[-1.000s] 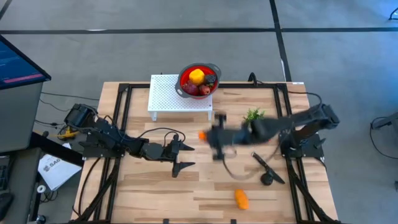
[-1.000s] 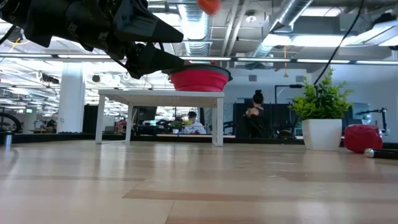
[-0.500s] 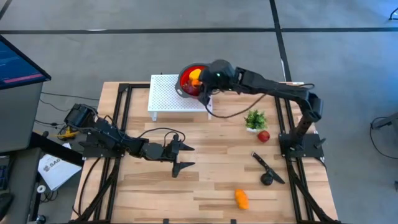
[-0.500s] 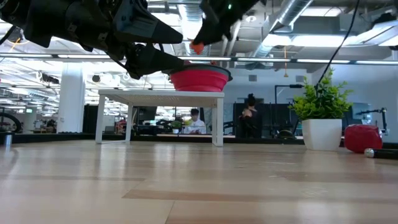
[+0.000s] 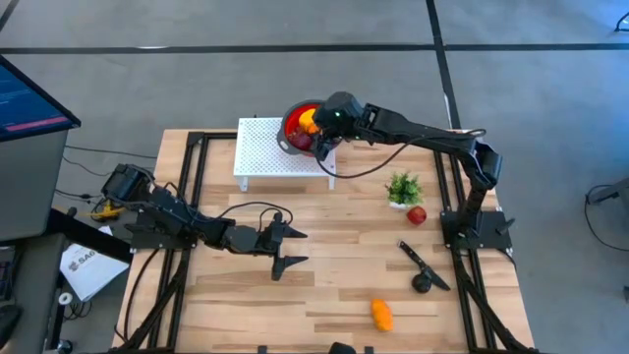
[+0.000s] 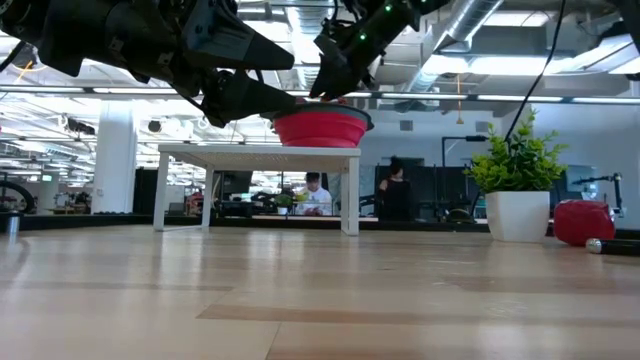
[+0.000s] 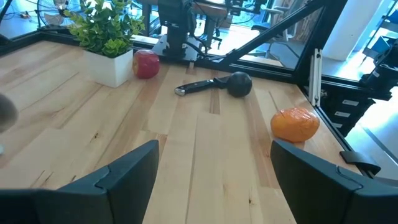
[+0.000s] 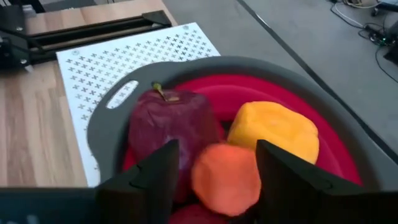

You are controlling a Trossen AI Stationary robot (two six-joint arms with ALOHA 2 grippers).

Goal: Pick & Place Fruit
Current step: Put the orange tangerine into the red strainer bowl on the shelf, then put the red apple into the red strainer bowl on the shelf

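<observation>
- Lying nearest the table's front edge, an orange fruit (image 5: 381,314) is waiting alone on the bare wood, with a black-handled knife (image 5: 421,265) a little farther in and a near-black round piece (image 7: 239,84) beside its blade.
- Hanging low over the table's left half, the left gripper (image 5: 285,247) is idling with its fingers spread wide and nothing between them, pointing across at those leftover pieces.
- Sitting farther back on the right, a red fruit (image 5: 417,215) is resting just beside the white pot of a small green plant (image 5: 401,186).
- Standing at the far edge, a white perforated stand (image 5: 265,149) is carrying a red bowl (image 8: 102,118) with a grey rim, already holding a maroon fruit (image 8: 169,121) and a yellow-orange fruit (image 8: 273,129).
- Reaching over that bowl, the right gripper (image 8: 212,176) is poised with its fingers partly apart; a small orange piece (image 8: 226,177) is showing between them, and whether they are gripping it or have let it go cannot be told.
- Judging by this, the drop-off step is under way: the piece is being delivered into the bowl.
- Next, the right arm is likely needing to lift clear of the rim without nudging the bowl, then swing toward the red fruit by the plant, with the knife and plant left alone.
</observation>
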